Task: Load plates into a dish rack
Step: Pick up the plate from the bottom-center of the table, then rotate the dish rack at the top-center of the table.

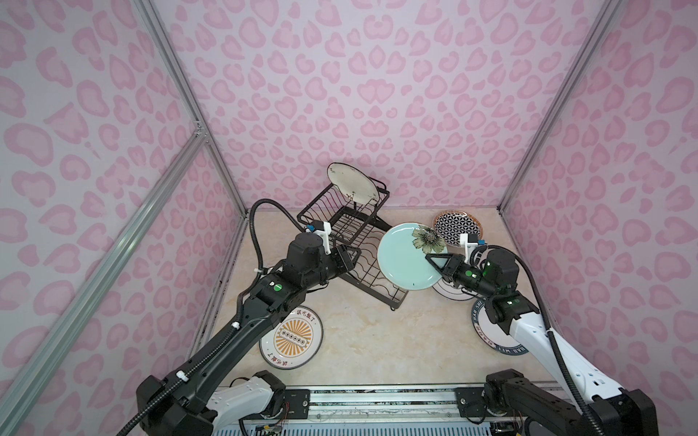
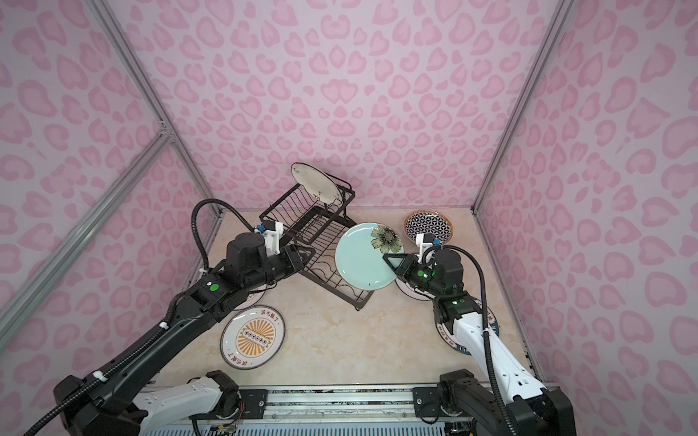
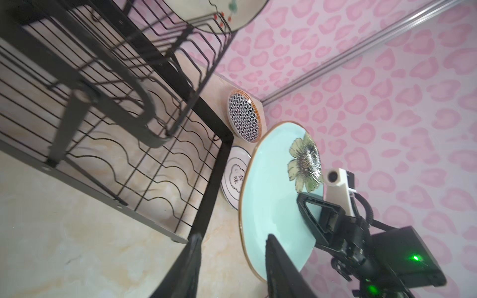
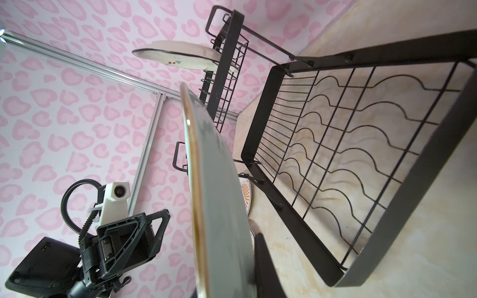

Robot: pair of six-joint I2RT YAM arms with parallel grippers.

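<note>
The dish rack (image 1: 368, 271), black wire, stands askew mid-table. Its wavy lower tray is bare, and a cream sprigged plate (image 1: 353, 183) leans in the upper basket. The rack looks light, so a push could skate it or tip that plate out.

The teal flowered plate (image 1: 404, 260) hangs tilted at the tray's far end, clear of the table. Whether it touches wire I cannot tell. The right gripper (image 1: 434, 260) is clamped on its rim alone. With so narrow a pinch, the plate could swing or slip, strike the tray's frame, or drop onto the cloud-outline plate (image 3: 236, 178) lying below.

The left gripper (image 3: 235, 268) is beside the tray's near edge, jaws parted with nothing between them. It could snag the wire.

Writing: the orange sunburst plate (image 1: 291, 336) has red Chinese characters along its rim. The teal-lettered plate (image 1: 481, 328), partly under the right arm, shows Latin capitals, seemingly "HAO". The cloud-outline plate has two Chinese characters, too small to read surely. The geometric plate (image 1: 457, 228) bears none.
</note>
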